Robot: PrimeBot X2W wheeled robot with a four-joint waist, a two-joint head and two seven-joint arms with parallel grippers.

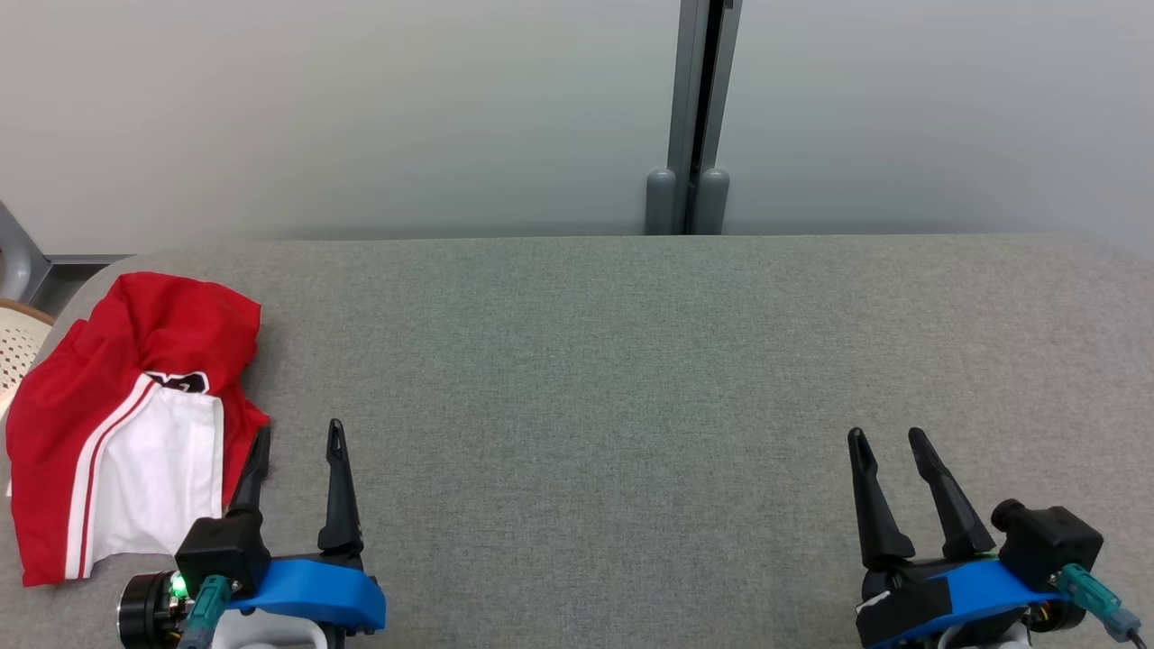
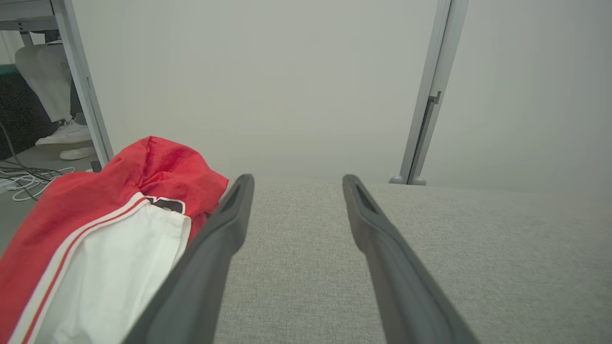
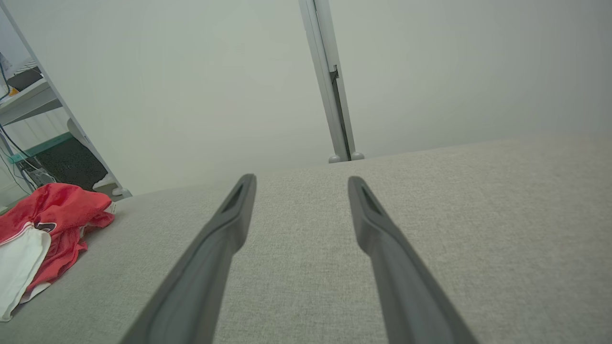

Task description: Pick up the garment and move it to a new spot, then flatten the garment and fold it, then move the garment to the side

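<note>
Clothing [image 1: 81,397], red and white, lies in a heap on the left end of the gray table [image 1: 586,361]. The left gripper [image 1: 298,430] sits just right of it, fingers apart, holding nothing. The right gripper [image 1: 886,434] is well away on the right, fingers apart too.

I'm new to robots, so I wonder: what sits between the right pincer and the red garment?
In the head view: the left pincer, beside the garment; otherwise bare grey table up to the right pincer.
</note>
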